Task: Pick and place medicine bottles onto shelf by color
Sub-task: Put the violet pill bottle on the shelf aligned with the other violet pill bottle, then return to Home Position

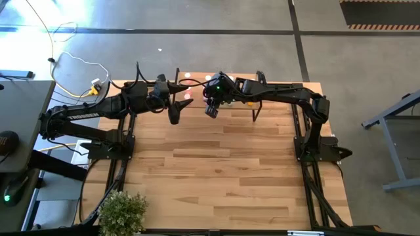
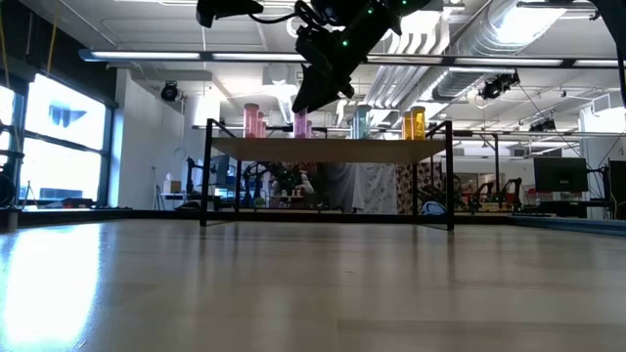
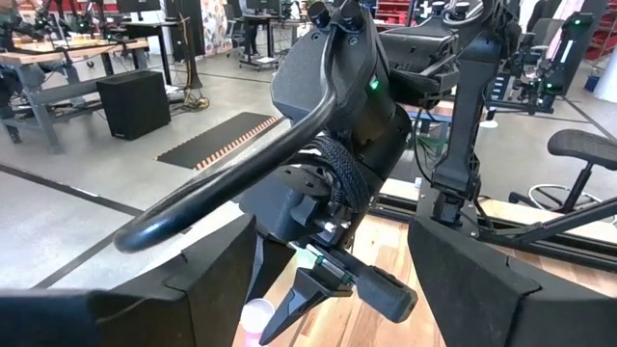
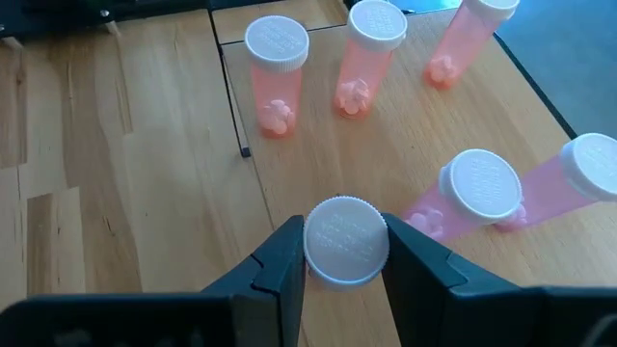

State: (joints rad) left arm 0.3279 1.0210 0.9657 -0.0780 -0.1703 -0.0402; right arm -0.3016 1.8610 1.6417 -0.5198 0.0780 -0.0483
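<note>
Covering most of the high view is a wooden table [image 1: 223, 170] of pale planks, standing on a grey concrete floor [image 1: 341, 59] crossed by dark lines, with a yellow-and-black striped patch at the far right corner. A small potted plant [image 1: 122, 211] sits at the table's near left edge, and white cables [image 1: 79, 69] trail on the floor to the left. The low view looks across the glossy tabletop into a workshop with ceiling ducts [image 2: 489, 39], strip lights, windows on the left and benches with monitors.

The shelf [image 2: 328, 150], a light-wood board on thin black legs, stands at the far end of the table. Pink, teal and orange medicine bottles [image 2: 362, 122] stand upright on it. In the right wrist view, five pink bottles with white caps stand on the board.

The right gripper [image 4: 344, 253] hangs above the shelf, clenched on a white-capped bottle [image 4: 346, 241]; its colour is hidden. The left gripper [image 1: 174, 113] hovers just beside it, fingers spread and empty.

White lettering runs along the left arm but is too small to read; embossed text on the caps is illegible.
</note>
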